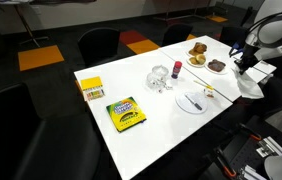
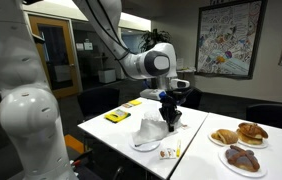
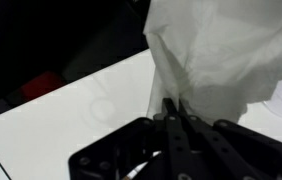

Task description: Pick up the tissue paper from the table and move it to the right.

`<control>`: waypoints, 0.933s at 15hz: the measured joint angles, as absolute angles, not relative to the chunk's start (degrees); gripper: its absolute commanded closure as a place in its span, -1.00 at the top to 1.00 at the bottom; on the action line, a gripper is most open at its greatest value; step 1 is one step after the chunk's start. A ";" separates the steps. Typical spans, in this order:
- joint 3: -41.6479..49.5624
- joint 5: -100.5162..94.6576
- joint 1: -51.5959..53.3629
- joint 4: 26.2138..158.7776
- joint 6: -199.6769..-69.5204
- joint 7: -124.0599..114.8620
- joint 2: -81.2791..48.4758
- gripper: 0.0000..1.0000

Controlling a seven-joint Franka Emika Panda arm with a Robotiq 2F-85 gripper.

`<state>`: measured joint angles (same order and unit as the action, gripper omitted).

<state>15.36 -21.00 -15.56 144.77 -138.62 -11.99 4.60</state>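
Table (image 1: 171, 135): crayon box (image 1: 126, 114); round plate (image 1: 184, 106) with a utensil (image 1: 195, 100) lying on it; pastries (image 1: 216, 66) on plates; gripper (image 2: 169, 118) fingers pinched together on the tissue paper (image 2: 148, 133), which hangs crumpled at the table's edge; contact with the tabletop unclear.

Dark carpet (image 1: 66, 30) set with orange squares (image 1: 39, 58). Black chairs (image 1: 99, 43) present. Framed poster (image 2: 226, 38) hangs on tan wall (image 2: 186, 40). Glazed partition (image 2: 53, 55), lit beyond.
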 measured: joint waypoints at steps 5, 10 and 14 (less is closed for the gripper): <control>15.42 -17.71 -15.49 140.47 -147.51 -8.16 -7.00 -0.99; 14.75 -7.27 -15.83 133.27 -152.49 3.96 -18.83 -0.47; 11.78 -3.27 -17.62 127.20 -152.10 11.94 -24.07 -0.05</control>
